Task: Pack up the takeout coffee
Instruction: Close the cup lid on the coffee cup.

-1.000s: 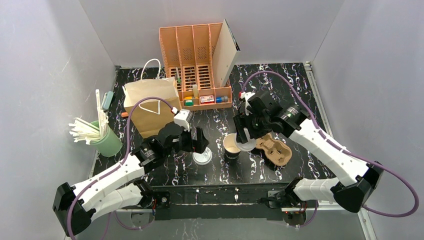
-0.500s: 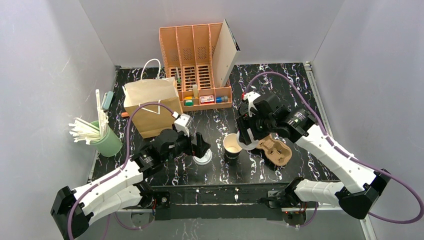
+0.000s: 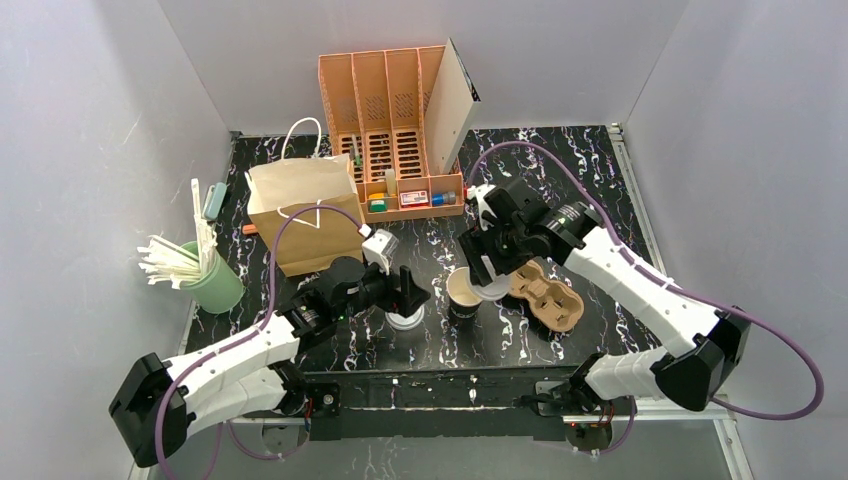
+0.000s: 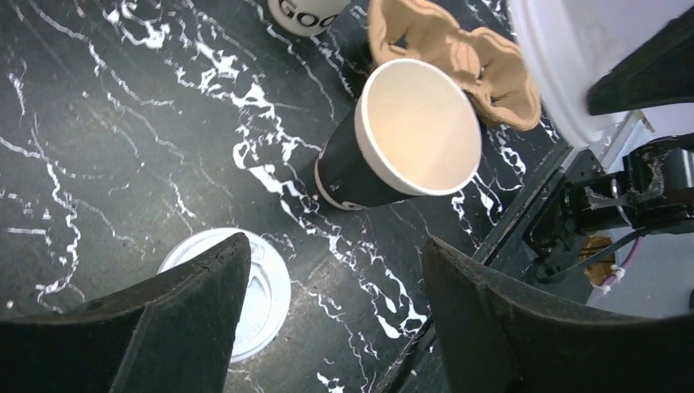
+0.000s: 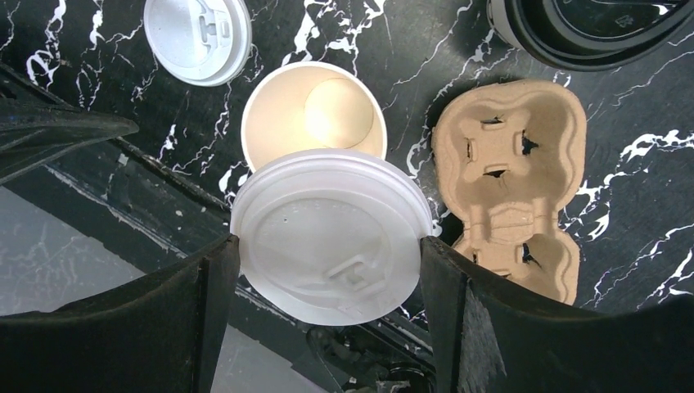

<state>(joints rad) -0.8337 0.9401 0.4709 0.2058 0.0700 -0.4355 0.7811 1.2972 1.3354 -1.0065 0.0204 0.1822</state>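
The takeout coffee shows only in part: its white wall with dark lettering (image 4: pixel 304 10) at the top edge of the left wrist view, and its black lid (image 5: pixel 589 29) at the top right of the right wrist view. It is hidden under the right arm in the top view. An open black cup (image 3: pixel 463 290) (image 4: pixel 348 176) (image 5: pixel 303 110), cream inside, stands mid-table. My right gripper (image 3: pixel 490 282) (image 5: pixel 329 243) is shut on a large white lid (image 5: pixel 331 237) just above and beside that cup. My left gripper (image 3: pixel 405 298) (image 4: pixel 331 246) hangs open over a flat white lid (image 4: pixel 266 286).
A brown pulp cup carrier (image 3: pixel 548 297) (image 5: pixel 507 180) lies right of the black cup. A brown paper bag (image 3: pixel 300 215) stands at the back left, an orange organizer rack (image 3: pixel 395 130) behind it. A green cup of white straws (image 3: pixel 205 275) sits at the left edge.
My left gripper has moved right toward the black cup and its jaws have narrowed a little. My right gripper, still holding the white lid, has shifted slightly back and left.
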